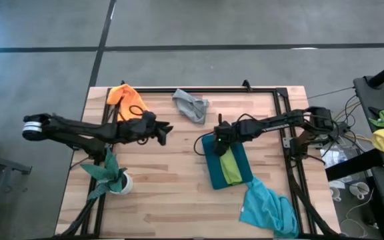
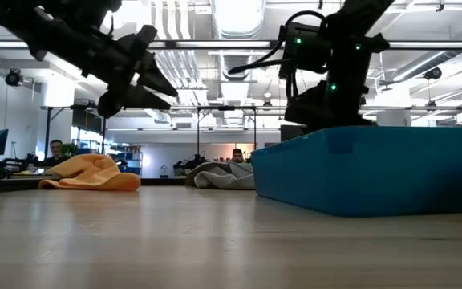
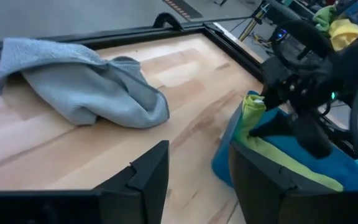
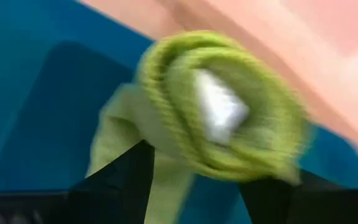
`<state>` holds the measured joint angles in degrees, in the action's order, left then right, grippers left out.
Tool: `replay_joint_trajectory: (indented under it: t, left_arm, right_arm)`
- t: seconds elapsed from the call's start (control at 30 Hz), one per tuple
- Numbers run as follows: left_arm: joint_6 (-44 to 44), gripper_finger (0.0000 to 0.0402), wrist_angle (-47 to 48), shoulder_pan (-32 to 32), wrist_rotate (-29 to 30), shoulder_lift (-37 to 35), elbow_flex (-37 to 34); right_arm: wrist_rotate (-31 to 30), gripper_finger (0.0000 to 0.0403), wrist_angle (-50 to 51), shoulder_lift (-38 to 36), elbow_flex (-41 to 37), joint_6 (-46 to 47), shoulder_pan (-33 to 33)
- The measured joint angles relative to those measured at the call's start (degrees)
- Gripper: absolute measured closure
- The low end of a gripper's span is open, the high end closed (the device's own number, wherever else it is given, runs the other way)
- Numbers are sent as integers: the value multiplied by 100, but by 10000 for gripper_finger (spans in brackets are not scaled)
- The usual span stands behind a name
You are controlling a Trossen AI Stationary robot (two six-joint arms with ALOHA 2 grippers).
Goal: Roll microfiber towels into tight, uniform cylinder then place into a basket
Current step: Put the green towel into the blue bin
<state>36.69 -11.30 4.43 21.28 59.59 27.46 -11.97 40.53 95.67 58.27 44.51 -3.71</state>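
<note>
**Green roll goes into the bin**

Nearest the table's front edge, the turquoise towel (image 1: pixel 269 208) lies loose, just off the basket (image 1: pixel 215 175). In the basket, the right claw (image 1: pixel 221 133) grips the rolled lime green towel (image 4: pixel 219 118) at one end, its spiral showing between the fingers. It's soft, light stuff that will likely spring open, so pinching across the coil looks wise. The left claw (image 1: pixel 164 131) hovers mid-table, part-open and empty. Farther back, the grey towel (image 1: pixel 191 105) and orange towel (image 1: pixel 126 97) lie crumpled.
</note>
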Motion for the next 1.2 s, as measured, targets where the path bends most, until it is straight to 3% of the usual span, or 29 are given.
replay_joint_trajectory:
  t: [0.1, 0.3, 0.6, 0.9, 1.2]
  left_arm:
    - [-225, 253, 90, 0, -2, -128, 2]
    - [-348, 253, 174, 0, -138, -222, 4]
    - [-608, 253, 163, -25, -1063, -553, 7]
    - [-1007, 253, 115, -201, -1242, -1404, 28]
    - [-1042, 253, 158, -192, -1198, -2084, 26]
  right_arm:
    - [11, 200, 517, -276, 408, -87, 51]
    - [490, 200, 593, -725, 808, 272, 624]
    - [448, 200, 540, -178, 492, 514, 1408]
    - [737, 200, 458, 365, 184, 630, 1349]
    - [939, 200, 1793, 101, 205, 1101, 1189]
